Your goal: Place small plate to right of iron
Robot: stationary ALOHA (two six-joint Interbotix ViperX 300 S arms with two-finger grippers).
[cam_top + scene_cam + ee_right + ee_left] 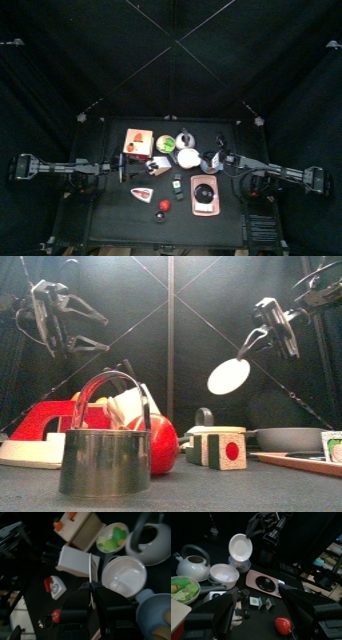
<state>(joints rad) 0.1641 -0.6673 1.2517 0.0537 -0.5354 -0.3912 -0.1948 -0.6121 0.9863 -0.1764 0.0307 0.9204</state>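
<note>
My right gripper (257, 344) is shut on the small plate (229, 376), a round white-cream plate held on edge high above the table. The plate also shows in the left wrist view (240, 547) and as a thin edge between the jaws in the right wrist view (91, 564). The iron (143, 192), white with a red top, lies at the table's front left. It stands at the far left in the front view (38, 432) and shows in the right wrist view (54, 586). My left gripper (264, 609) is open and empty, raised over the left side (56, 318).
A pink tray (203, 194) with a dark object lies right of the iron. A white bowl (190, 157), green bowl (166, 143), kettle (186, 138) and orange-white box (136, 140) fill the back. A red ball (163, 207), small cubes (221, 447) and a metal cup (106, 461) stand in front.
</note>
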